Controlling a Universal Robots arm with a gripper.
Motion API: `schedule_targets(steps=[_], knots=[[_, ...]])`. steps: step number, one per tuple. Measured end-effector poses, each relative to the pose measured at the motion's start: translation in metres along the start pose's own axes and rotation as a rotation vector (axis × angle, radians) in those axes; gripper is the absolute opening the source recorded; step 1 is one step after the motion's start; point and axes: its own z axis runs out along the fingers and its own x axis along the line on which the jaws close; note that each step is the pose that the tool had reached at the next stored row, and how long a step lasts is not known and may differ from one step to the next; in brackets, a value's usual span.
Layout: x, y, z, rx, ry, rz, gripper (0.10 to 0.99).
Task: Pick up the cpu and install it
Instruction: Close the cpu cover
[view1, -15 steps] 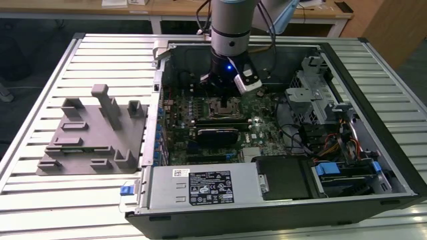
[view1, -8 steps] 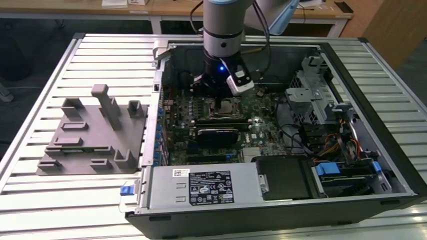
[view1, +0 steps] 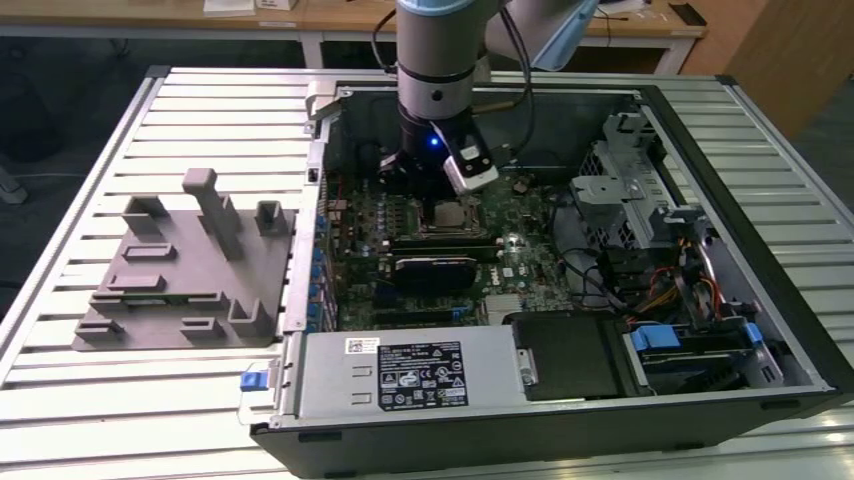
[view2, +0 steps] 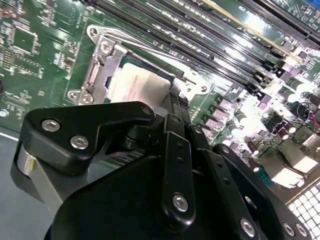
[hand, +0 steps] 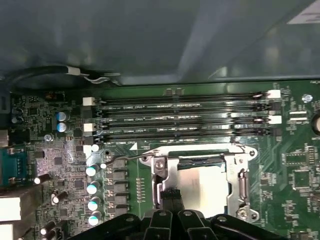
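The cpu (hand: 202, 189), a silvery-white square, lies flat inside the metal-framed socket (hand: 241, 186) on the green motherboard; it is also in the second wrist view (view2: 134, 85). The socket's frame looks open around it, and its thin wire lever (hand: 125, 158) sticks out to one side. My gripper (hand: 170, 196) hangs straight over the socket (view1: 450, 216) inside the open computer case. Its fingers (view2: 176, 106) are shut, close together, with their tips at one edge of the cpu. I see nothing held between them.
Memory slots (hand: 185, 115) run alongside the socket. A black rectangular block (view1: 430, 272) sits just nearer the camera than the socket, then the power supply (view1: 400, 375). Drive cage and cables (view1: 641, 200) fill the exterior view's right. A grey fixture (view1: 187, 270) stands on the slatted table.
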Motion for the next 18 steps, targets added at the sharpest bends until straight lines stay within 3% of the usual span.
schedule_targets(steps=[8, 18], knots=[[0.0035, -0.0009, 0.0047, 0.0, -0.0001, 0.0, 0.106], [0.0004, -0.0007, 0.0049, 0.0, 0.0002, 0.0, 0.106]])
